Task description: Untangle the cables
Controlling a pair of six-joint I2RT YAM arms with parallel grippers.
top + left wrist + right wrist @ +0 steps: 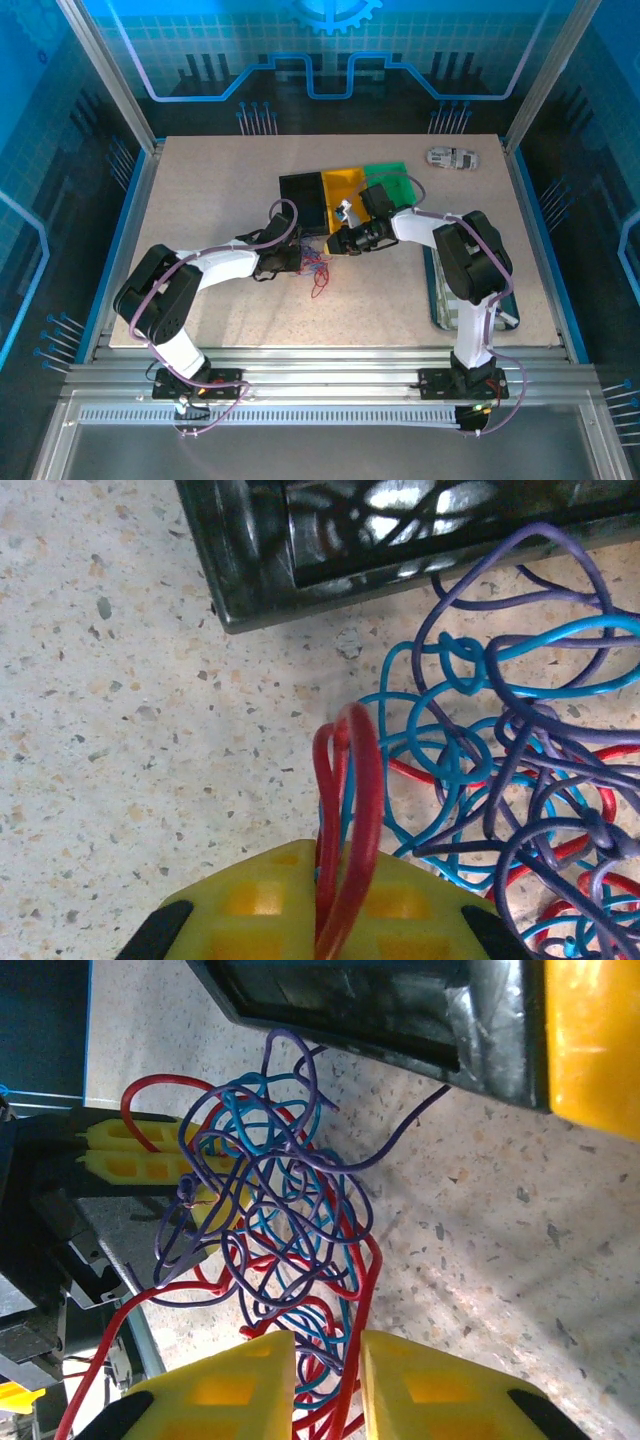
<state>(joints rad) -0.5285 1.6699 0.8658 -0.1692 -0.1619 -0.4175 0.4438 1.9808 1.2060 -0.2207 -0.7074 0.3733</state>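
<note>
The cables (pixel 318 272) are a small tangle of thin red, blue and purple strands lying on the table in front of the black bin (pixel 303 200). My left gripper (pixel 300 258) is at the tangle's left side. In the left wrist view it (pixel 335 865) is shut on a red loop (pixel 352 780) that stands up out of the pile (pixel 500 780). My right gripper (pixel 335 245) comes in from the right. In the right wrist view its jaws (pixel 328 1350) stand a little apart, with red and blue strands (pixel 270 1190) running loosely through the gap. The left gripper's yellow fingers (pixel 130 1150) show across the tangle.
A yellow bin (pixel 345 185) and a green bin (pixel 390 175) stand beside the black one behind the tangle. A small grey object (pixel 452 157) lies at the back right. A dark tray (pixel 440 300) sits under the right arm. Open tabletop lies front left.
</note>
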